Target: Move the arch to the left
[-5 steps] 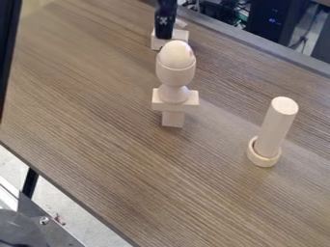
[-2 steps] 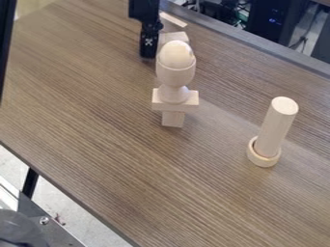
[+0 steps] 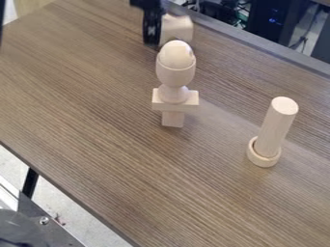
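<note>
A wooden cylinder [image 3: 277,123] stands tilted in a ring [image 3: 264,160] at near right. Farther back, left of it, rises an egg-topped wooden stack [image 3: 175,75]. Beyond, at the far side, the black gripper [image 3: 152,37], its grip impossible to tell, hangs just left of the partly hidden arch [image 3: 178,29].

Can't follow the gripper [image 3: 153,38] past the top edge, cropped right there. Can't see the left side of the pale block [image 3: 178,28] behind it either, or all of its lower edge behind the egg-topped stack [image 3: 175,75]. Couldn't call contact or gap between gripper and block, tbh. Also can't see the cylinder's [image 3: 277,123] foot inside the ring [image 3: 265,161]. Can't untangle the cables [image 3: 226,10], way too small.
</note>
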{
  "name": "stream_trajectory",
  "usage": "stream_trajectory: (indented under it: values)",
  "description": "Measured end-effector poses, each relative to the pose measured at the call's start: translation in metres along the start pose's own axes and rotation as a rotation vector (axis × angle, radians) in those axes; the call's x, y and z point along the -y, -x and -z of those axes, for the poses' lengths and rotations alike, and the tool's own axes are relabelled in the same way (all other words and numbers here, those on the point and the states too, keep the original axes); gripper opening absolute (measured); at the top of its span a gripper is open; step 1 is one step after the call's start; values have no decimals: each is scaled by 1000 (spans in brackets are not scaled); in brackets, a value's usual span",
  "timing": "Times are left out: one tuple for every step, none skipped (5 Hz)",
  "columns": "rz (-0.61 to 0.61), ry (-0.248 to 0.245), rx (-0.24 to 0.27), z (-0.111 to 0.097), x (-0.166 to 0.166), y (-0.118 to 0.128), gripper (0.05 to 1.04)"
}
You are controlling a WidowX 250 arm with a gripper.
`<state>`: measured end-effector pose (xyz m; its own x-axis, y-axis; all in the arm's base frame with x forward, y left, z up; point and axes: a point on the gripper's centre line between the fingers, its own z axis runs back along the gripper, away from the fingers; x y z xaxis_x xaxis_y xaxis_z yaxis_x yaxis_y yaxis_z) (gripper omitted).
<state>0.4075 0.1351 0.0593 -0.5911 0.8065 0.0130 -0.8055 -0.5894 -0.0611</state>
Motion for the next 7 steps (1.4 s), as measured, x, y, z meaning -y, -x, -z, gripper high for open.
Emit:
stream_trajectory:
  values:
    - [56, 76, -21, -29, 4, 6, 580]
    - [117, 102, 13, -50, -8, -5, 580]
    - [186, 97, 72, -61, -30, -30, 580]
    - [192, 77, 133, -64, -51, -69, 579]
    - [186, 55, 166, -61, -69, -100, 580]
    - [175, 19, 145, -46, -81, -121, 579]
    - [233, -1, 147, -34, -85, -141, 579]
